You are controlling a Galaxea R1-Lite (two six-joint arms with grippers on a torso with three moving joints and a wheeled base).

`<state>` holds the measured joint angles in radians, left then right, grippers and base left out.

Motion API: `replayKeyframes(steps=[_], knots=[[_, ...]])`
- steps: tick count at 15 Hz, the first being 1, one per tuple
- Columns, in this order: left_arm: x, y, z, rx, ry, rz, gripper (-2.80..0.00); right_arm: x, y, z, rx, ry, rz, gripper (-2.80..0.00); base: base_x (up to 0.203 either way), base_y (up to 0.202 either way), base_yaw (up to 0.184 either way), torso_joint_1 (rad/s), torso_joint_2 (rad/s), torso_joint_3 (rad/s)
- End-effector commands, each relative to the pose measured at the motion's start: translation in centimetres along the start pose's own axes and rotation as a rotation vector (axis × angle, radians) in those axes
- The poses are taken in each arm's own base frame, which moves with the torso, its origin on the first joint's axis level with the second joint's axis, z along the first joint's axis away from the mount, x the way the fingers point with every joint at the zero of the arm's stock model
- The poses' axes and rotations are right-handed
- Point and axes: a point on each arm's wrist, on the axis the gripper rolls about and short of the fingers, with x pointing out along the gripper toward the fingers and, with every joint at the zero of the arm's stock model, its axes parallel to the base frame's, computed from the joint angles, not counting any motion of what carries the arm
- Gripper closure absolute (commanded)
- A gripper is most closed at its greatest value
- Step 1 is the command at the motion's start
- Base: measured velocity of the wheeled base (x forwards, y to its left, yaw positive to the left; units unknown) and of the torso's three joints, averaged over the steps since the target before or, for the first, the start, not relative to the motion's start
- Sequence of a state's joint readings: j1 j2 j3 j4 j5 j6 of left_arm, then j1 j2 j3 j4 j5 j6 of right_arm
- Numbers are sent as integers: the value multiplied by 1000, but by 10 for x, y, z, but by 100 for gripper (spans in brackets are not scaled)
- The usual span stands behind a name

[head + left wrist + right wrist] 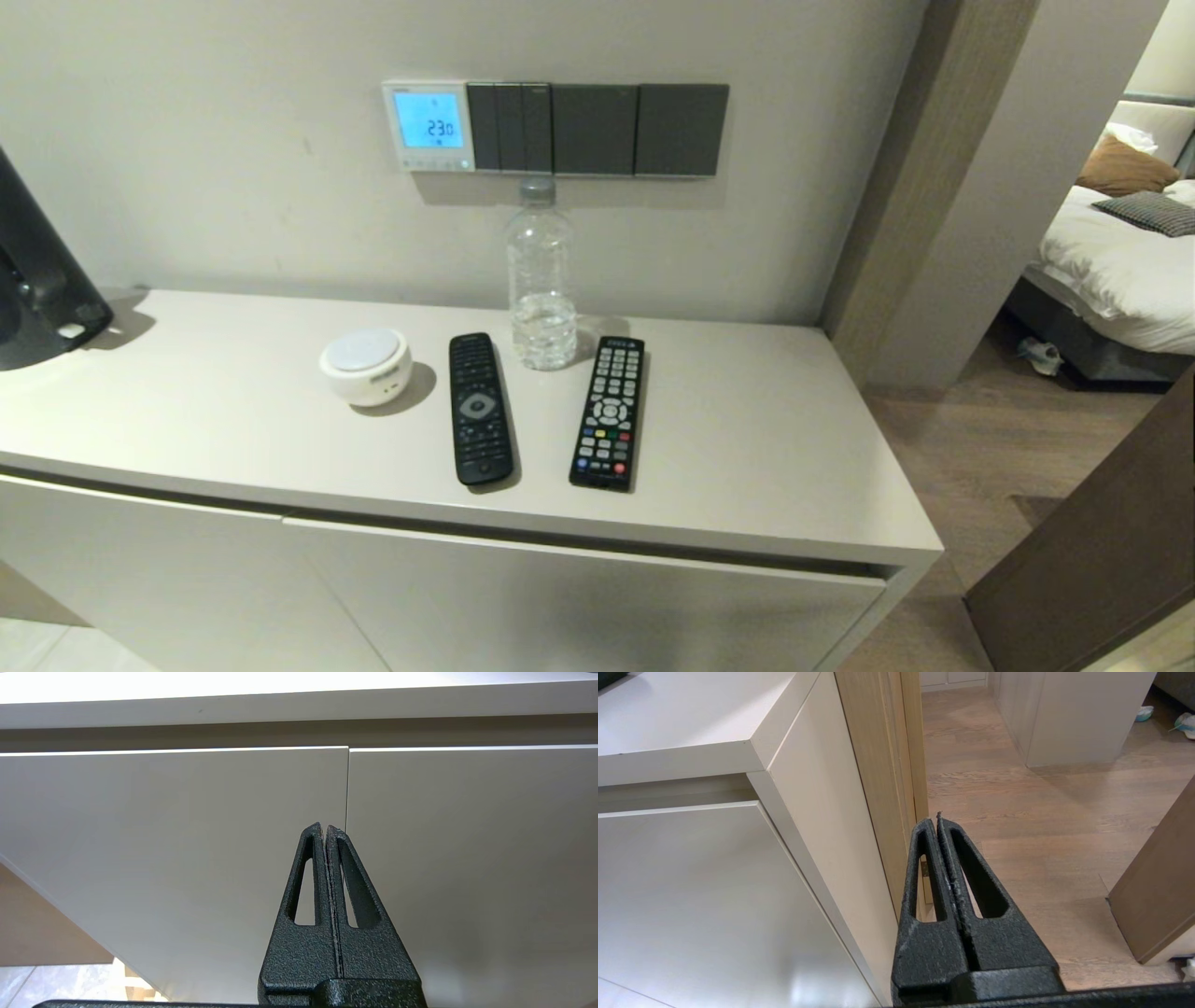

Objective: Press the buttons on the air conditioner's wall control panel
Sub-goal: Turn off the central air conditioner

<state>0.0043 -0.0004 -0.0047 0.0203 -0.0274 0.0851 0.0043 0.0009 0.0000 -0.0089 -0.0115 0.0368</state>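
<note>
The white wall control panel [428,126] hangs on the wall above the cabinet, its screen lit light blue and showing 23.0. A row of tiny pale buttons [431,164] runs along its bottom edge. Neither gripper shows in the head view. My left gripper [325,828] is shut and empty, low in front of the cabinet doors [187,849]. My right gripper [934,819] is shut and empty, low by the cabinet's right end, over the wooden floor.
Dark grey switch plates [597,129] sit right of the panel. On the cabinet top [766,439] stand a clear water bottle [540,280], two black remotes [480,407] [610,411] and a white round device [366,364]. A black object [37,271] stands far left.
</note>
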Motion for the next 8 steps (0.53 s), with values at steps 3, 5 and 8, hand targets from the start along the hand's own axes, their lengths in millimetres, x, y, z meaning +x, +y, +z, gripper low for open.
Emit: replayKeyframes(steps=[3, 5, 8], knots=[[0, 0, 0, -4, 2, 2, 0, 0, 0, 0, 0, 2, 1, 0, 0, 0, 0, 0, 0, 0], [0, 0, 0, -11, 0, 4, 0, 0, 0, 0, 0, 2, 1, 0, 0, 0, 0, 0, 0, 0], [0, 0, 0, -24, 1, 6, 0, 0, 0, 0, 0, 2, 1, 0, 0, 0, 0, 0, 0, 0]])
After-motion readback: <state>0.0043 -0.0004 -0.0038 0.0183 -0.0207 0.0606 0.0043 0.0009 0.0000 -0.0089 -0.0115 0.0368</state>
